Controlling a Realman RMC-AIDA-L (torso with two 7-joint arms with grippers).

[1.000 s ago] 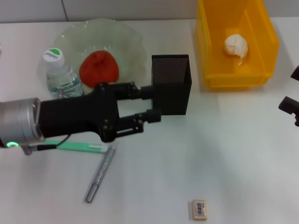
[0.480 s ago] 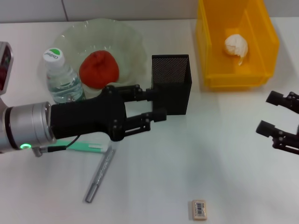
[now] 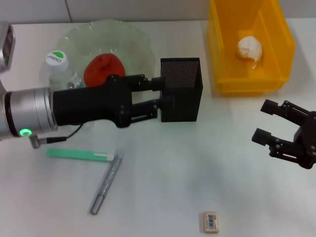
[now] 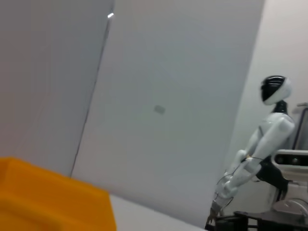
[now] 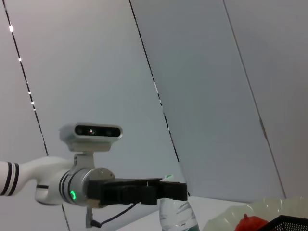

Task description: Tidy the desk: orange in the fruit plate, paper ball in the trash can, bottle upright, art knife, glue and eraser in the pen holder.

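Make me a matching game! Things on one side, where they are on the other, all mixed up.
Things:
1. round reddish-orange fruit
2. crumpled white paper ball
3. small beige eraser with barcode label
4. clear water bottle with white-and-green cap

Places:
A. in the yellow plastic bin
B. on the bare white desk, nearest the camera
C. in the pale-green glass bowl
D. upright beside the bowl

Pairs: 1-C, 2-A, 3-B, 4-D

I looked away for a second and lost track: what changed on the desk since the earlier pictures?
The left gripper moved, empty and open, toward the pen holder. The right gripper came in from the right edge, open. The orange, bottle, paper ball and eraser stayed put.
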